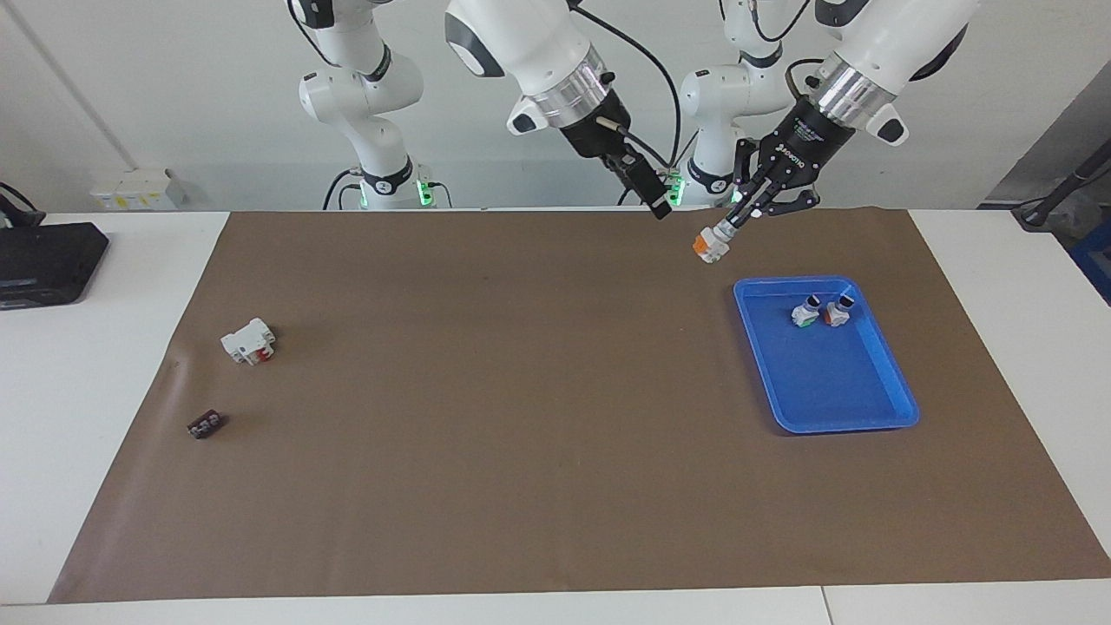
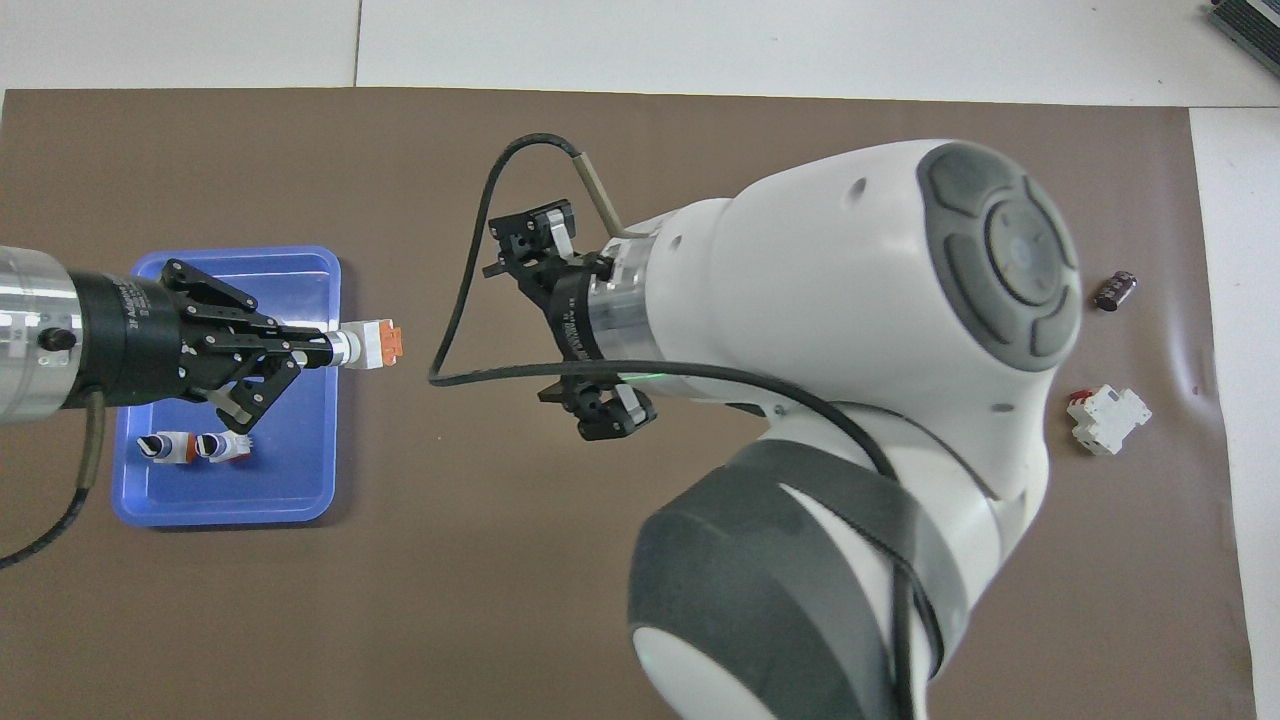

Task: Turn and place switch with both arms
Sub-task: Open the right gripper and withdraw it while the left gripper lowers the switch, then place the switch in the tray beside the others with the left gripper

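Observation:
The switch, a small white block with an orange face, hangs in the air over the brown mat, just beside the blue tray. My left gripper is shut on its dark knob end and holds it alone. My right gripper is open and holds nothing. It is up over the mat, a short gap away from the switch's orange end. Two more small switches lie side by side in the tray.
A bigger white block with a red part and a tiny dark piece lie on the mat toward the right arm's end. A black device sits on the white table past that end of the mat.

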`<action>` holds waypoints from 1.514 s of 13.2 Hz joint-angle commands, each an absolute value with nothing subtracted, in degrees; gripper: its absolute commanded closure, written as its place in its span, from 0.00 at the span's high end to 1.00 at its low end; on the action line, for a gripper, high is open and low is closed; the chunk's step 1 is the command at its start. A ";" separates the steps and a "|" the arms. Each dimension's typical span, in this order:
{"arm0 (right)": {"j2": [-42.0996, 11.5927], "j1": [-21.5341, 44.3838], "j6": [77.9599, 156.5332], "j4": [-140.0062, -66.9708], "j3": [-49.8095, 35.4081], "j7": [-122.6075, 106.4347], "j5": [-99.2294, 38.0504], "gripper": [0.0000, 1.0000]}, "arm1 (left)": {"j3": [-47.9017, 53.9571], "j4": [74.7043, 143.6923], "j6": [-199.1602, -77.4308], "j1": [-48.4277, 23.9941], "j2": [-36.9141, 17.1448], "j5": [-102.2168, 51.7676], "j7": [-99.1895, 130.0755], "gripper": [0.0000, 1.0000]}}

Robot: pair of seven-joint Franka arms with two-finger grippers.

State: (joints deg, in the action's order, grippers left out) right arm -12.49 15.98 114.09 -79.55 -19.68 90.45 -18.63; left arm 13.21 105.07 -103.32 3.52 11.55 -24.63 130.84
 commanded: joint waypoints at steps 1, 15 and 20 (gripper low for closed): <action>-6.16 8.20 111.28 -87.17 -20.04 70.48 -16.01 1.00 | 13.27 111.51 -103.80 3.96 15.63 -20.75 123.43 0.00; -2.29 1.10 97.04 -86.22 -4.20 18.46 6.95 1.00 | 13.45 130.17 -127.51 14.77 11.45 -9.15 70.61 0.00; -1.49 -2.09 90.35 -85.24 -1.05 9.08 5.37 1.00 | 13.45 130.25 -136.93 14.59 2.74 -7.56 55.59 0.00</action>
State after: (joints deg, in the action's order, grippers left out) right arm -1.07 0.56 90.75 -83.96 -1.29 14.02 6.62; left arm 13.30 130.44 -134.53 14.44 4.65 -8.69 61.07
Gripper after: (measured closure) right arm 0.000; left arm 0.890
